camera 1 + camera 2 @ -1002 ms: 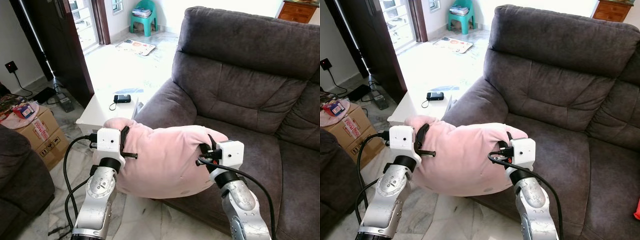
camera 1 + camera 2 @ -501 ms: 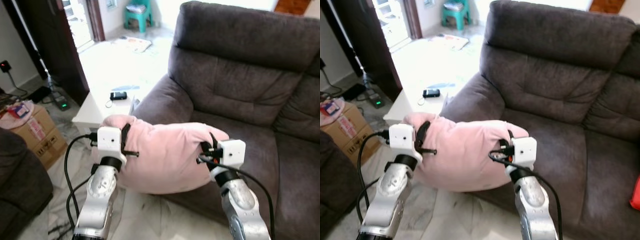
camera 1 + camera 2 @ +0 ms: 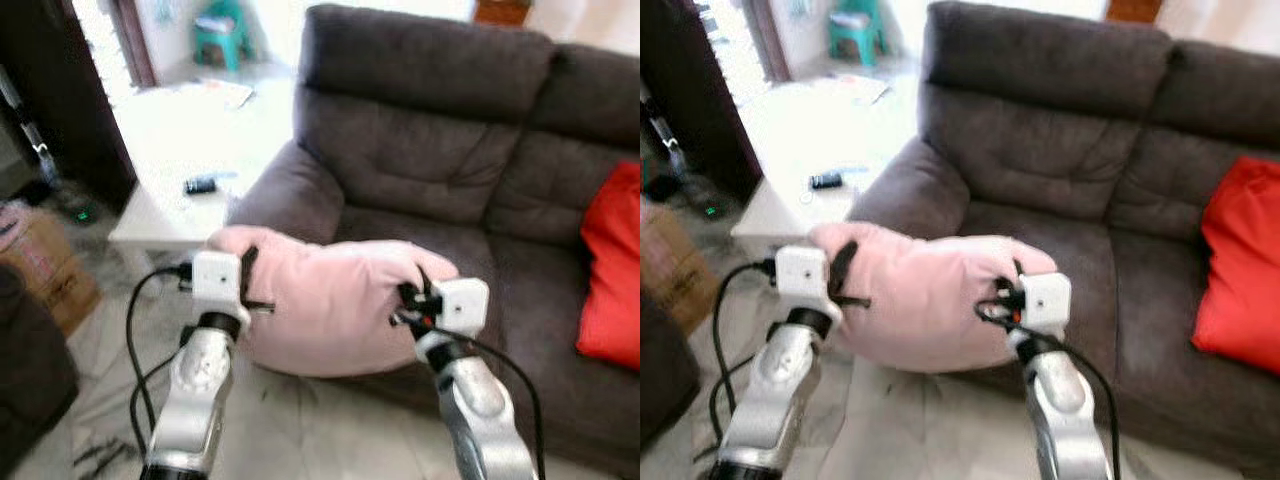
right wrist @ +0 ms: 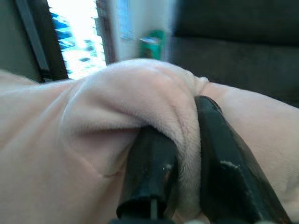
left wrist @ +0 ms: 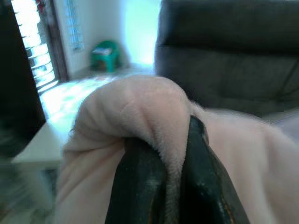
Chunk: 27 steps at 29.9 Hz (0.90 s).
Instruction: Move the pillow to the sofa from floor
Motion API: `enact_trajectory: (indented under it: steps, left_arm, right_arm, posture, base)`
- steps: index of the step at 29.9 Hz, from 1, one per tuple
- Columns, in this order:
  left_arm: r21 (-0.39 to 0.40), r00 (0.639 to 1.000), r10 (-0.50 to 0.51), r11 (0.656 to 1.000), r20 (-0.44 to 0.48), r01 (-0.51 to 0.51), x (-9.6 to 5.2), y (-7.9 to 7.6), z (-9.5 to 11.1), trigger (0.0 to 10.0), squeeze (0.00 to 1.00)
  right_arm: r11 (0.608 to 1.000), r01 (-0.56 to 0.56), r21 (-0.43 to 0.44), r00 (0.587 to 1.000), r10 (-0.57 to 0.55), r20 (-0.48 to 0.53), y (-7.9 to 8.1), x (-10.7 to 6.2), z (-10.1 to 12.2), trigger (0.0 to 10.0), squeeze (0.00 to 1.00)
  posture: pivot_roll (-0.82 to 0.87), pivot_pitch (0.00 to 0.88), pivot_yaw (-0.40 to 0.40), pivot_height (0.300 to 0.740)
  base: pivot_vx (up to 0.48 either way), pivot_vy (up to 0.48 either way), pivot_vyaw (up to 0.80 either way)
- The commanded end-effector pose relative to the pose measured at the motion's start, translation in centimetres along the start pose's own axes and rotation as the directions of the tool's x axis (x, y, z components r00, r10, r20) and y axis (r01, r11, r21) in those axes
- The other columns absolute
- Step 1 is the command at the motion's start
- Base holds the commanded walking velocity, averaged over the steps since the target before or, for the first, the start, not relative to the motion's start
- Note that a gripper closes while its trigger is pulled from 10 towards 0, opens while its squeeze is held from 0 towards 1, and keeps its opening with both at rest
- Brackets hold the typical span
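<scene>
Left eye view: the pink pillow (image 3: 335, 305) hangs mid-frame between both arms, off the floor, before the sofa (image 3: 440, 190) (a red cushion (image 3: 612, 270) at far right). The left gripper (image 3: 250, 288) pinches its left end, the right gripper (image 3: 412, 302) its right end.

Left wrist view: both fingers (image 5: 138, 186) clamp a pillow fold.

Right wrist view: fingers (image 4: 149, 175) likewise clamped on plush.

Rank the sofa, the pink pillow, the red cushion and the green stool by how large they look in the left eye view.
1. Sofa, by far the largest.
2. Pink pillow, though it is held nearest the camera, which inflates it.
3. Red cushion, cut off by the picture edge.
4. Green stool, small and far off.
</scene>
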<state>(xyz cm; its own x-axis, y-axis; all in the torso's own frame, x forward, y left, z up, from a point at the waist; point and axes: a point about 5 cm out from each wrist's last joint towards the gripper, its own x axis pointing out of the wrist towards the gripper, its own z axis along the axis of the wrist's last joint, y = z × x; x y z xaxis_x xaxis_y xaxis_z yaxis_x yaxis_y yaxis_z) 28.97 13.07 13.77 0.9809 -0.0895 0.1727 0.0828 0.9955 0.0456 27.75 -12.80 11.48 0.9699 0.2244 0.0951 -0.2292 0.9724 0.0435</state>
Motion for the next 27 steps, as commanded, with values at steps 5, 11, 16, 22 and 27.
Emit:
enact_trajectory:
  steps: [5,11,16,22,27]
  left_arm:
    - [0.017,0.999,-0.025,1.0,0.039,0.024,0.39,-0.66,0.69,10.0,0.0]
    - [0.026,0.999,-0.011,1.0,0.043,0.01,0.42,-0.07,0.76,10.0,0.0]
    - [0.028,0.999,-0.006,1.0,0.045,0.005,0.45,0.08,0.75,10.0,0.0]
    - [0.027,0.999,-0.003,1.0,0.05,0.002,0.57,0.1,0.83,10.0,0.0]
    - [0.03,0.999,0.0,1.0,0.052,-0.002,0.6,0.17,0.88,10.0,0.0]
  right_arm:
    - [0.999,-0.051,-0.014,0.997,0.052,0.049,1.15,0.62,1.03,10.0,0.0]
    - [0.998,-0.06,0.0,0.997,0.06,0.057,1.44,0.79,1.12,10.0,0.0]
    - [0.998,-0.063,0.0,0.996,0.063,0.059,1.56,0.89,1.16,10.0,0.0]
    - [0.998,-0.059,-0.005,0.996,0.059,0.062,1.56,1.02,1.23,10.0,0.0]
    - [0.998,-0.059,-0.003,0.996,0.059,0.06,1.52,1.03,1.18,10.0,0.0]
  posture:
    - [-0.02,0.0,-0.05,0.74]
    - [-0.01,0.0,-0.052,0.74]
    - [-0.01,0.0,-0.053,0.74]
    - [-0.02,0.0,-0.051,0.74]
    - [-0.01,0.0,-0.051,0.74]
  base:
    - [0.0,0.0,-0.48]
    - [0.0,0.0,-0.8]
    - [0.0,0.0,-0.8]
    - [0.0,0.0,-0.8]
    - [0.0,0.0,-0.64]
